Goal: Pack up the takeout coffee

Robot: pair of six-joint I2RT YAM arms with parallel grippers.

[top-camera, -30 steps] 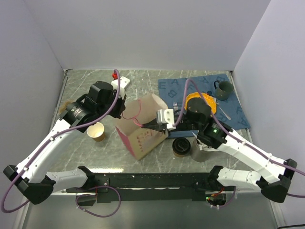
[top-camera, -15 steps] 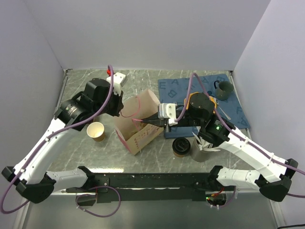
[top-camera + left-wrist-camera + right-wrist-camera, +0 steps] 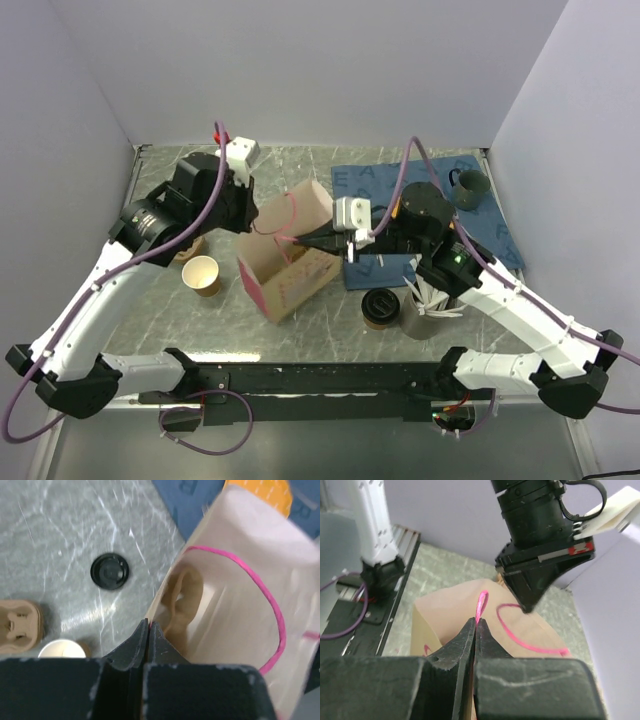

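Observation:
The takeout coffee (image 3: pixel 381 308), a short brown cup under a black lid, stands on the table right of the paper bag (image 3: pixel 296 283). The bag leans with its mouth toward the back left and hangs between both grippers. My left gripper (image 3: pixel 252 228) (image 3: pixel 148 623) is shut at the bag's rim, a sliver of pink handle between its fingertips. My right gripper (image 3: pixel 302 243) (image 3: pixel 477 621) is shut on the other pink handle loop (image 3: pixel 481 604). The bag's inside (image 3: pixel 235 605) shows pale walls and a brown cardboard carrier.
An open brown cup (image 3: pixel 203 275) (image 3: pixel 62 650) stands left of the bag, beside a cardboard carrier (image 3: pixel 17 625) and a loose black lid (image 3: pixel 110 571). A grey holder of white utensils (image 3: pixel 425 310) sits right of the coffee. A blue mat (image 3: pixel 500 240) with a dark mug (image 3: pixel 468 188) lies back right.
Both grippers have risen, each still holding its handle. The bag has been pulled more upright, its mouth spread wider.

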